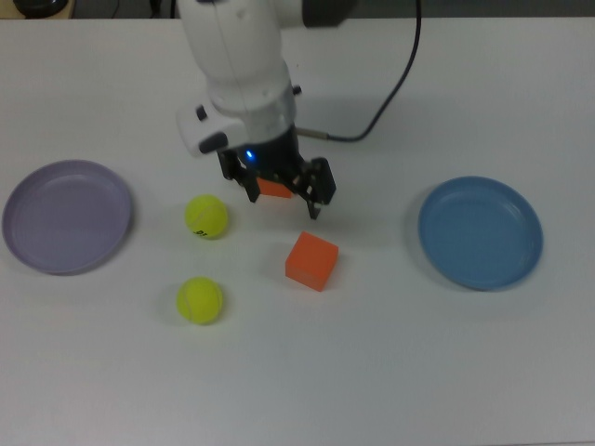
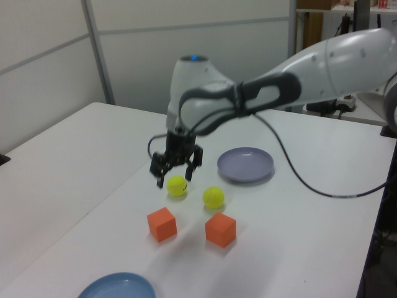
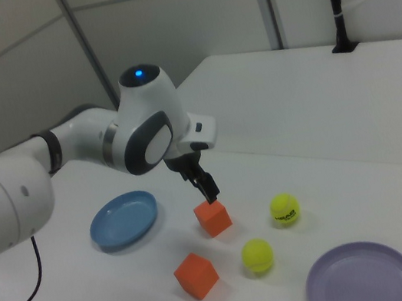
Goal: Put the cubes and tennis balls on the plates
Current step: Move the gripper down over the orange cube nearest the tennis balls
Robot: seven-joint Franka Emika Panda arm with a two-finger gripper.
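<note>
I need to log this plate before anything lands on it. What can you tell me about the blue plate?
The blue plate is round and shallow with a raised rim, a smooth, matte mid-blue, likely plastic. It sits flat on the white table at the top view's right, holding nothing. Nothing touches it. The nearest thing is an orange cube, well apart toward the top view's left. In the left view only its far edge shows at the bottom.

Top view: plates at far left (image 1: 65, 216) and far right (image 1: 480, 232); two balls (image 1: 206, 216) (image 1: 200, 300) left of centre; cubes (image 1: 311, 260) (image 1: 273, 189) centre, gripper (image 1: 281, 197) over upper one.
</note>
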